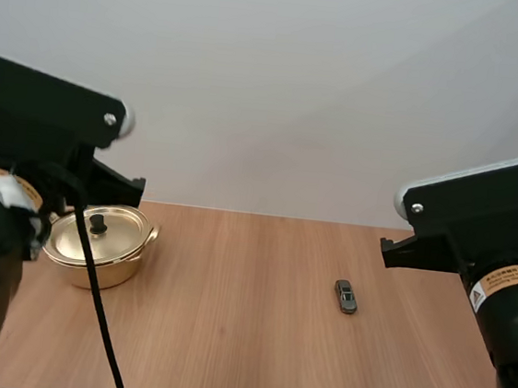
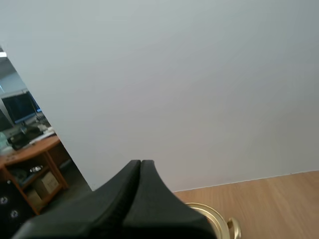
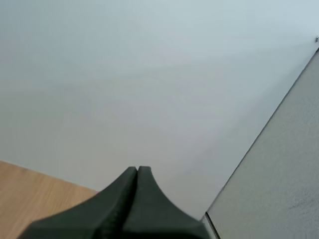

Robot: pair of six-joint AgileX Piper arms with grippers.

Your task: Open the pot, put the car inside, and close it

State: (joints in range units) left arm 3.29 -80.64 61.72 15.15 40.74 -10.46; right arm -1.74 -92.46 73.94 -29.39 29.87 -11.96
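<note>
Though lidded, round brassy pot [image 1: 97,249], grey car [image 1: 346,296] on woodgrain table [image 1: 225,339]; left hand [image 2: 140,162], right hand [image 3: 137,168] pressed together.

A light wooden table [image 1: 243,341] with lengthwise grain runs back to a plain white wall [image 1: 298,87]; the two seem to meet, though the seam looks faint.

The pot [image 1: 120,265] is shiny gold, and its lid [image 1: 118,233] is the same gold with a black knob [image 1: 98,225]. The car [image 1: 346,296] is dark grey. The bench [image 1: 243,341] is light brown wood with fine straight grain. My left end effector [image 2: 141,164] and my right end effector [image 3: 137,170] are plain matt black. The wall [image 1: 297,96] is pale grey-white.
</note>
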